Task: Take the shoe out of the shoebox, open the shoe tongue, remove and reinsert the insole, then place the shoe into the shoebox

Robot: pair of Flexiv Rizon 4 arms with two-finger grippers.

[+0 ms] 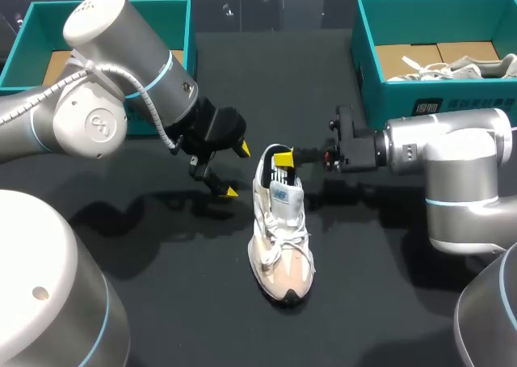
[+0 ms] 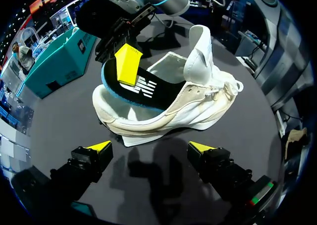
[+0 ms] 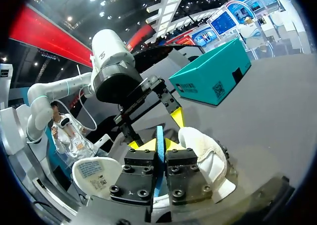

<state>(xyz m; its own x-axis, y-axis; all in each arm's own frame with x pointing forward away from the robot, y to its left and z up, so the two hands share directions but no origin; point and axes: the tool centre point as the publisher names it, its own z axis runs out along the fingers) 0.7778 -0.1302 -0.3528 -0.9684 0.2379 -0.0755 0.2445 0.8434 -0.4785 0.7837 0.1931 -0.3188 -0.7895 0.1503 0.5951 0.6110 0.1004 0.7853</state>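
- At the table's far left corner, a teal shoebox [image 1: 36, 31] stands open with its brown floor showing; my left arm covers part of it.
- Left of the table's middle, the left gripper [image 1: 237, 170] hangs just beside the shoe's heel end. Its fingers are spread wide with nothing between them. In its own wrist view the shoe lies ahead of both yellow tips, apart from them.
- On the dark table [image 1: 161, 302], near the middle, the pale shoe [image 1: 281, 238] rests on its sole, toe toward me and heel away. It is outside both boxes. Its tongue [image 2: 198, 51] is pulled up and stands clear of the laces.
- At the heel opening, the insole [image 2: 143, 91], black on top with a blue edge, sits partly out of the shoe, its rear end tilted upward.
- From the right, the right gripper [image 1: 283, 158] pinches that raised rear end. Its wrist view shows the blue edge clamped between the two pads.
- At the far right corner, a second teal shoebox [image 1: 396, 100] holds another pale shoe [image 1: 452, 64].
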